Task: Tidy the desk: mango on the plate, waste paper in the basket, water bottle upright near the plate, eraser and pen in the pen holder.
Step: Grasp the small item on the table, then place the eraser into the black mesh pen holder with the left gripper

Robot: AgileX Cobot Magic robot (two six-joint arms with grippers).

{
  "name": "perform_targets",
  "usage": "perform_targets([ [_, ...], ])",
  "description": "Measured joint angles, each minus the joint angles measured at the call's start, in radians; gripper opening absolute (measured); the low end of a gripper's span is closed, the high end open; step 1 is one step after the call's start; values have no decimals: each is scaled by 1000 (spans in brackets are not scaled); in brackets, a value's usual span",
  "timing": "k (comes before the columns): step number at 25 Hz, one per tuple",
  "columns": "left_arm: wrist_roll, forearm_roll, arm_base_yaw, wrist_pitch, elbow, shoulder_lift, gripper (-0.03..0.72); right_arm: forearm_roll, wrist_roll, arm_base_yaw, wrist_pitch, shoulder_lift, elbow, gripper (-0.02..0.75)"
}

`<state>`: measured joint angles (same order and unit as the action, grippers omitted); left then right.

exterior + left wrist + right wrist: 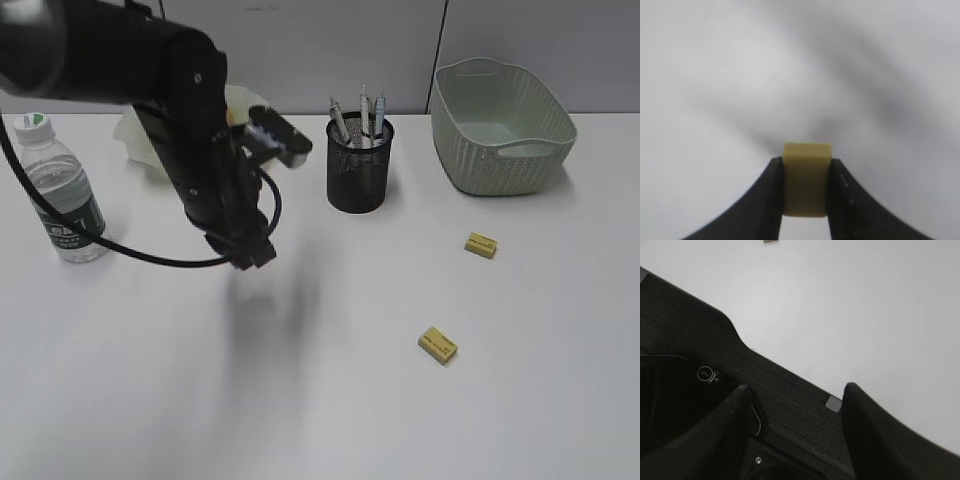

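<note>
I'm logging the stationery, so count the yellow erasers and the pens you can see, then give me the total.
Yellow erasers: 3 (eraser by the basket, front eraser, held eraser in the left hand)
Pens: 3 (pens standing in the pen holder)
Total: 6

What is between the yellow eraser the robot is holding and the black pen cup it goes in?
Nothing visible. The left gripper pinches the eraser above bare desk. The pen holder stands to its right, only open tabletop between. Pens already stand inside, though room remains at the rim.
</note>
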<state>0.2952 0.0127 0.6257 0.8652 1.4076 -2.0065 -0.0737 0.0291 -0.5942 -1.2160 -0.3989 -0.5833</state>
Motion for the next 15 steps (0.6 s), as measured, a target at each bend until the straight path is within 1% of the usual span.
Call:
perform_targets([
  [3,0,-1,0,-63,6,82,202,0,1,0,0,0,0,461],
  [7,0,-26,0,-154,94,129,202,0,1,0,0,0,0,459],
  [10,0,-101,0,-291,160,129,202,0,1,0,0,0,0,459],
  [15,0,-239,0,-557,180,103,202,0,1,0,0,0,0,459],
])
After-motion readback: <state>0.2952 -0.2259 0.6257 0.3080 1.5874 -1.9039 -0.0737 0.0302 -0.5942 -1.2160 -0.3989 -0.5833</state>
